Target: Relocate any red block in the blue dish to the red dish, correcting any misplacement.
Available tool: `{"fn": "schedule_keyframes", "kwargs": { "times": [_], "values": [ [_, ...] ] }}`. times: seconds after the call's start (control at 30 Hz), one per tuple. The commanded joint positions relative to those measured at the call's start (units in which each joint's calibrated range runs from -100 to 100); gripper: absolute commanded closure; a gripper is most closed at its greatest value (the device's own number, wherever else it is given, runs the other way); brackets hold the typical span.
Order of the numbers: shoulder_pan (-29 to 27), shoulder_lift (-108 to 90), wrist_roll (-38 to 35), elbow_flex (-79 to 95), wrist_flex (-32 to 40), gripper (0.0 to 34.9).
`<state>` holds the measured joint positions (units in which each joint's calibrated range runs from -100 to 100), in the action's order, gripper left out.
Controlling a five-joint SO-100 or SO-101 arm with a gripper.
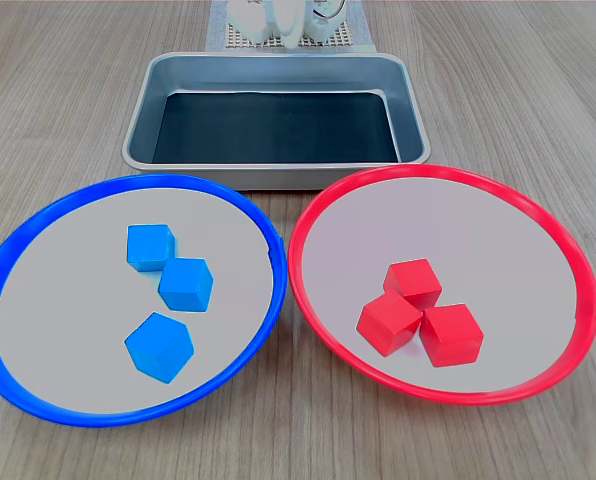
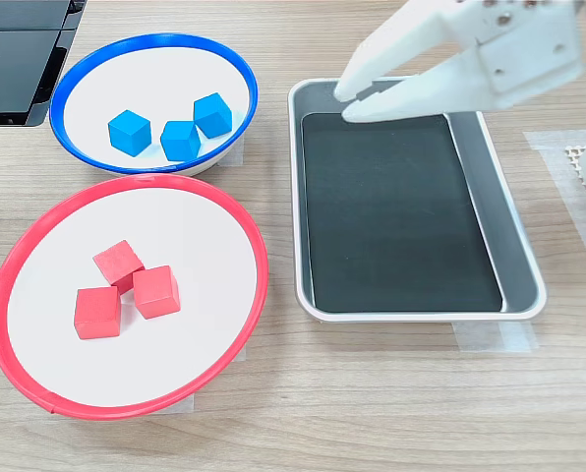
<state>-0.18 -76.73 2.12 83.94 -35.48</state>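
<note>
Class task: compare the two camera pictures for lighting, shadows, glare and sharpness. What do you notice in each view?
In the first exterior view, light is soft and even, the blue dish and red dish are sharp, and the steel tray shows mild sheen. In the second exterior view, cubes cast faint shadows, while the gripper looks bright, slightly washed out and soft-edged.

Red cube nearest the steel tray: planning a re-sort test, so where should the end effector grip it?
Probably from straight above, closing on the red cube across the side faces that run toward the tray; its far side abuts the neighbouring cubes, leaving no finger room.
</note>
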Motion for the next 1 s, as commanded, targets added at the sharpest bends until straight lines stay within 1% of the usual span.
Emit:
{"fn": "schedule_keyframes", "kwargs": {
  "times": [0.0,0.4,0.63,0.97],
  "values": [
    [-0.6,-9.0,0.2,3.5,-5.4,34.6],
    [1.2,-21.7,0.6,9.2,-16.5,34.6],
    [1.0,-22.3,-0.1,11.3,-17.0,34.6],
    [0.5,-22.3,-1.0,14.9,-15.0,34.6]
  ]
}}
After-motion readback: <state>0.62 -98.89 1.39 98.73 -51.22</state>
